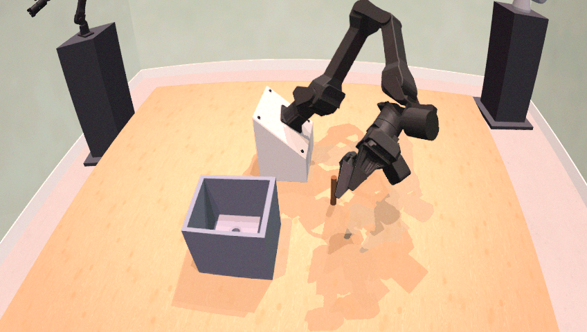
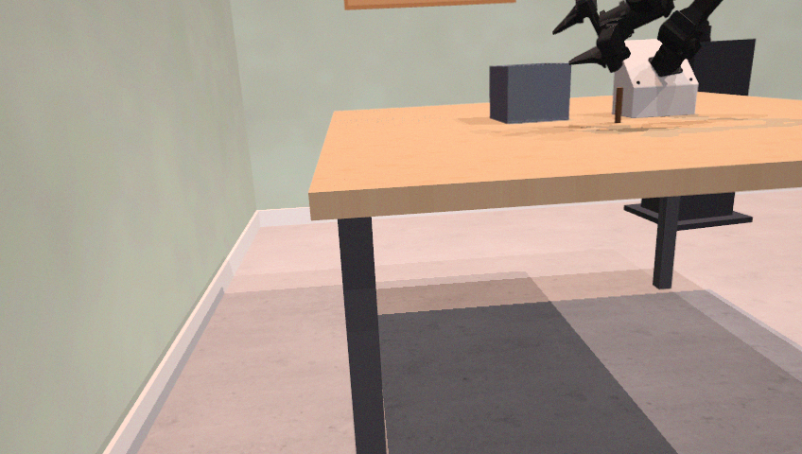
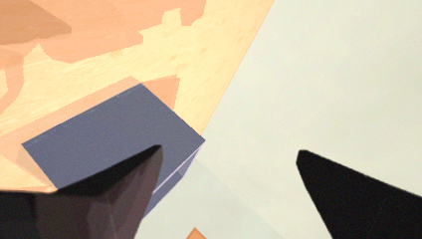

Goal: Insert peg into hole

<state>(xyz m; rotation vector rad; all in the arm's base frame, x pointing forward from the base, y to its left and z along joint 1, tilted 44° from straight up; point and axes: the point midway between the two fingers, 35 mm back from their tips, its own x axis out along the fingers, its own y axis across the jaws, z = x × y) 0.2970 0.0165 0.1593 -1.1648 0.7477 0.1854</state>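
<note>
A thin brown peg (image 1: 332, 189) (image 2: 618, 105) stands upright on the wooden table (image 1: 123, 230) (image 2: 506, 163), right of the open grey box (image 1: 230, 250) (image 2: 529, 93) (image 3: 114, 134). A pale plate (image 1: 249, 223) with a small hole (image 1: 235, 230) lies at the bottom of the box. My gripper (image 1: 347, 191) (image 2: 563, 45) (image 3: 230, 154) is open and empty. It is tilted and hangs in the air above the peg, close to it on the right in the top view. The peg does not show in the wrist view.
The arm's white slanted base block (image 1: 284, 158) (image 2: 655, 96) stands behind the peg and box. Two tall black pillars (image 1: 96, 90) (image 1: 512, 66) stand off the table's far corners. The table's front edge (image 2: 506, 194) is well away from the box.
</note>
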